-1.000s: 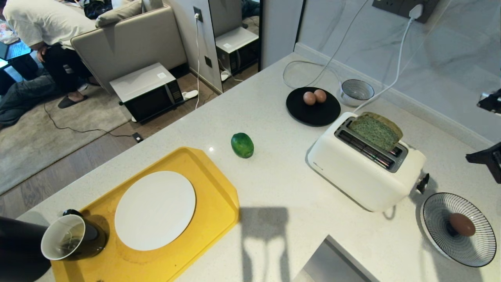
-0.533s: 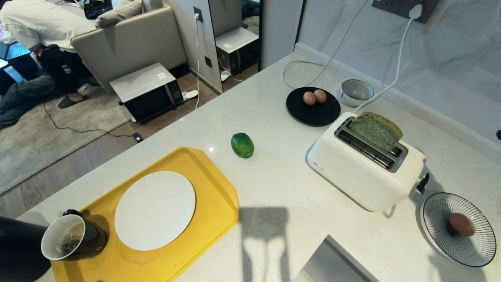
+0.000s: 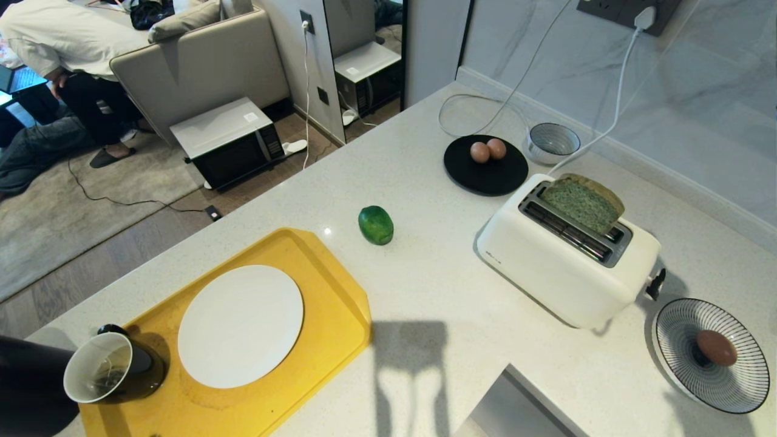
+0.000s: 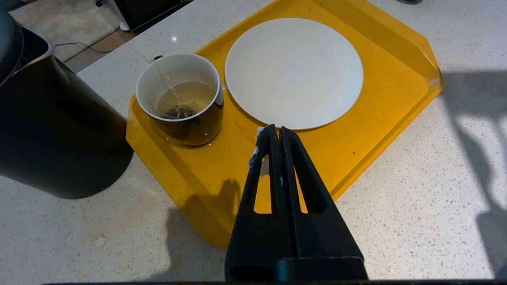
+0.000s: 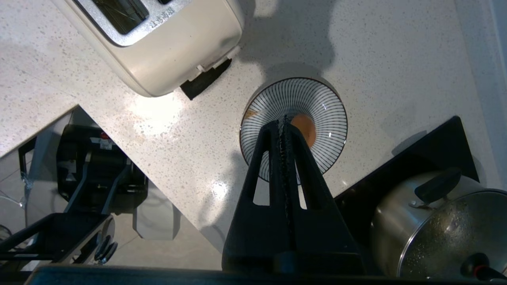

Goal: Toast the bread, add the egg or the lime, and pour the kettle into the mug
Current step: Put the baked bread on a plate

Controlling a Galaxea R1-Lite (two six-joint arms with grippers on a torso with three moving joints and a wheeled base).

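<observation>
Bread (image 3: 581,203) stood half sunk in the toaster (image 3: 564,267), its lower part hidden in the slot. Beyond the right hand (image 5: 284,120), pressed together and empty, an egg (image 5: 304,128) lay in a striped bowl (image 5: 317,99), partly covered by the fingers. Ahead of the left hand (image 4: 274,130), also pressed together, sat the mug (image 4: 180,99); the kettle (image 4: 51,134) was cut off by the frame.

Speckled stone counter (image 3: 425,291); glossy lime (image 3: 376,224) — matt black kettle (image 4: 51,134).
</observation>
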